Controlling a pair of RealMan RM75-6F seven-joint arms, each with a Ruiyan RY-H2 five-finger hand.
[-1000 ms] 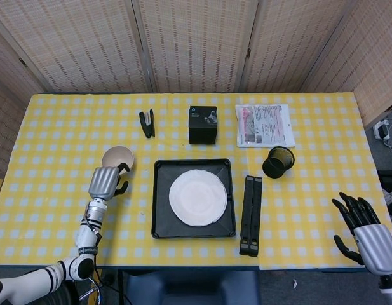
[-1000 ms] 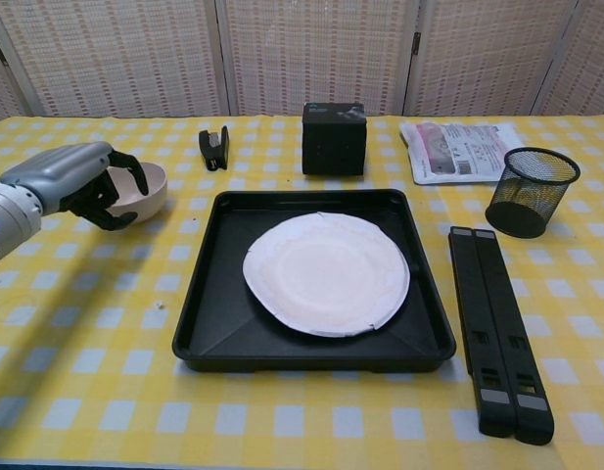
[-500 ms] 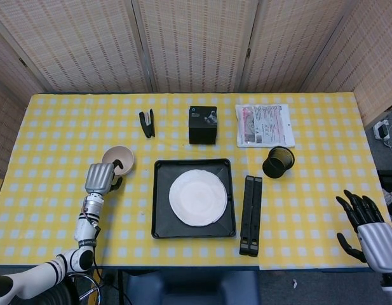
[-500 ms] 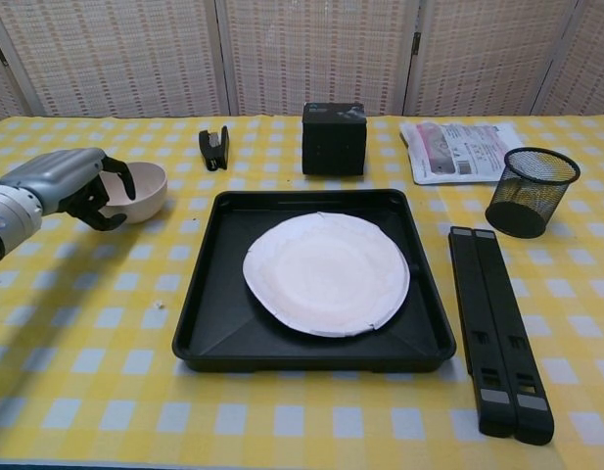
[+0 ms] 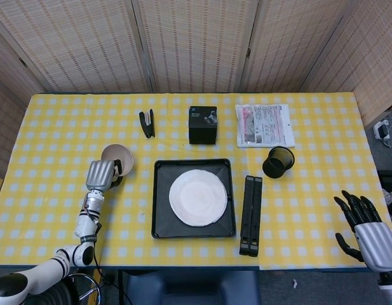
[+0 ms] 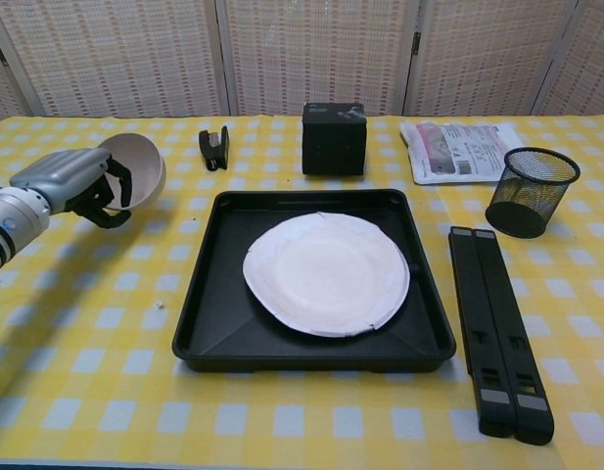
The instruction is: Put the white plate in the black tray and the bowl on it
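The bowl [image 6: 135, 168] is at the left of the frame, up off the table & tipped on its side, w/ its open mouth facing left toward the hand. The left hand [image 6: 74, 182] has it, fingers curled round the rim. In the head view the bowl [image 5: 117, 159] sits mid-left, just above the silver back of that hand [image 5: 101, 175].

The white plate [image 6: 327, 272] lies flat in the black tray [image 6: 215, 338], in the middle of the frame. It fills most of the tray floor. The bowl is well apart from both, off to the left of the tray.

The right hand [image 5: 367, 230] shows only in the head view, bottom right corner, over the table's near right corner. Its dark fingers are spread apart & hold nothing.

Other stuff on the yellow checked table [image 6: 96, 372]: a long black bar thing [image 6: 497, 328] lies just right of the tray. A black mesh cup [image 6: 533, 191] stands upright above that, right side. A flat packet [image 6: 461, 150] w/ pink print is in the upper right. A black box [image 6: 335, 138] stands top centre, just above the tray. A small black stapler [image 6: 214, 147] is left of the box, near the bowl.
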